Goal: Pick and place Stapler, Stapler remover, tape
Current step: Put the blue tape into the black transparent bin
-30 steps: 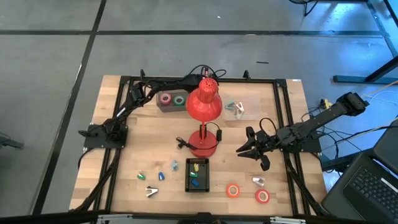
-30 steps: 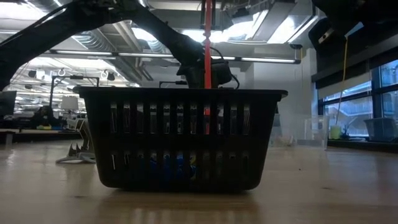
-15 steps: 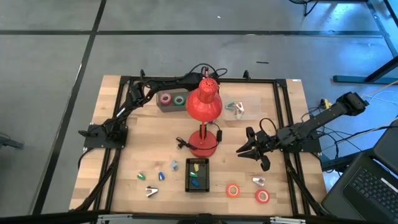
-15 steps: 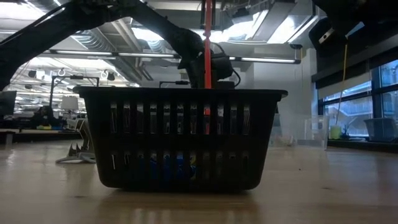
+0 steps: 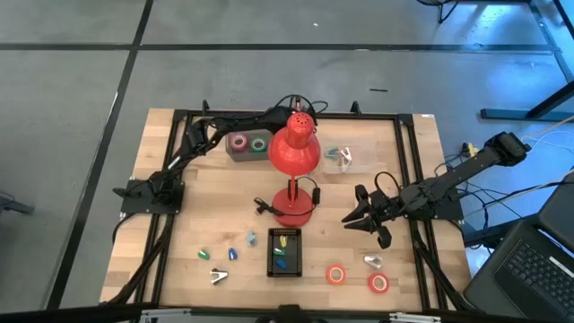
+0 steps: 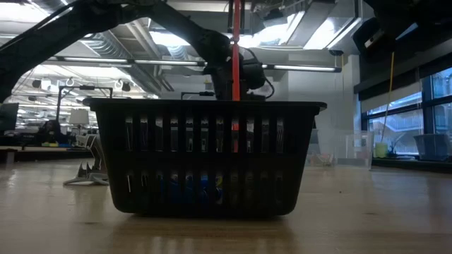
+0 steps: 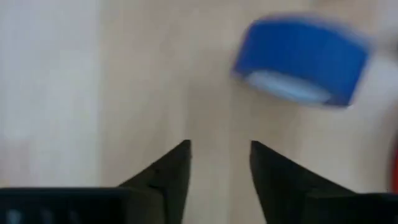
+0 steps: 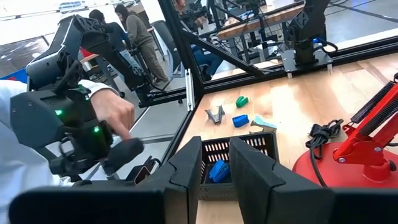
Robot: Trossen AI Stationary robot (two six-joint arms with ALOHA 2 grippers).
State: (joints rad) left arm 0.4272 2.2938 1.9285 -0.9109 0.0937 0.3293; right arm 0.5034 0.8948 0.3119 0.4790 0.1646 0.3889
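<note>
Left gripper (image 7: 219,163) is at the far side of the wooden table (image 5: 206,215), beside the red desk lamp (image 5: 293,151) and just past the grey tray (image 5: 242,154). Its wrist view shows the jaws spread apart with bare wood between them, gripping nothing; a blue tape roll (image 7: 300,60) lies loose just ahead of the fingertips (image 7: 178,154). The grey tray holds a pink tape roll (image 5: 238,141) and a green tape roll (image 5: 259,144).

Right gripper (image 5: 358,218) hovers right of the lamp's round red base (image 5: 293,212). Its jaws stand slightly apart, with nothing seen between them.

The black slotted plastic basket (image 5: 285,253) sits at the near centre of the table with blue, yellow and green items inside. An orange tape roll (image 5: 336,274) and a red tape roll (image 5: 378,283) lie near the front right edge, a small silver metal piece (image 5: 372,261) just behind them. Small green and blue pieces (image 5: 219,254) and a silver clawed staple remover (image 5: 218,276) lie left of the basket. A clear plastic container (image 5: 343,158) stands right of the lamp head.
</note>
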